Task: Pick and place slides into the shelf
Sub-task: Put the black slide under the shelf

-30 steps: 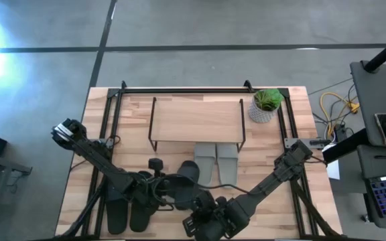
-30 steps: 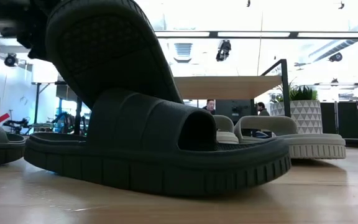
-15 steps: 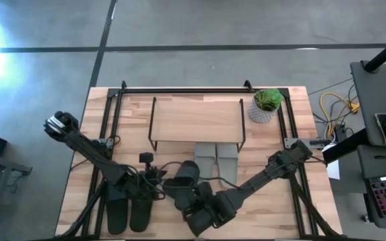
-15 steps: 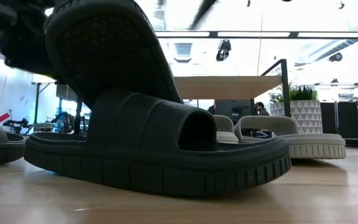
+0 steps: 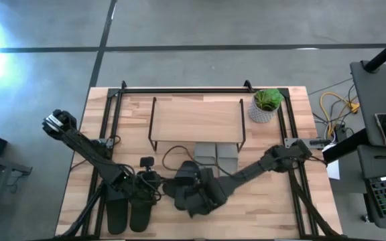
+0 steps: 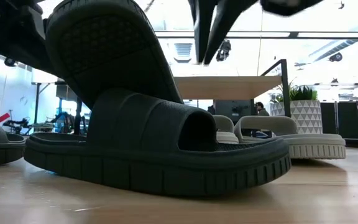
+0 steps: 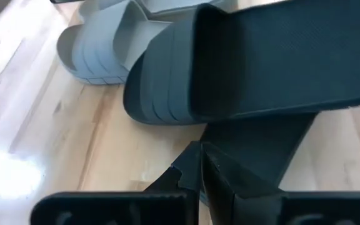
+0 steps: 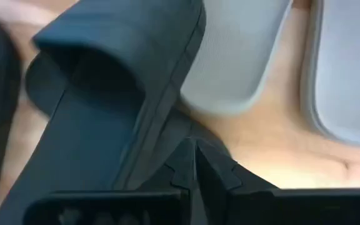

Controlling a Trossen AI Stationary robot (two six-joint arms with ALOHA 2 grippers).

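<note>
Two dark olive slides sit near the table's middle. One (image 6: 166, 155) lies flat, and the other (image 6: 110, 50) leans tilted on its strap, sole toward the near edge; both show in the high view (image 5: 187, 173). The pale grey pair (image 5: 218, 157) lies on the table with its far ends under the shelf (image 5: 196, 119). The black pair (image 5: 129, 215) lies by the near edge. My left gripper (image 7: 202, 150) is shut, just left of the olive slides (image 5: 159, 183). My right gripper (image 8: 195, 147) is shut and hangs above the olive slides (image 6: 204, 56).
A potted plant (image 5: 267, 104) stands right of the shelf at the far right. The shelf's wire legs (image 6: 283, 81) rise beside the grey slides (image 6: 291, 140). A black frame rail (image 5: 183, 89) runs along the far edge. Bare wood lies at the near right (image 5: 273, 214).
My right gripper has moved from the near edge toward the far side and now hangs above the olive slides; its fingers have come into the low view from above. My left gripper has drawn back a little toward the table's left. The slides have stayed where they were.
</note>
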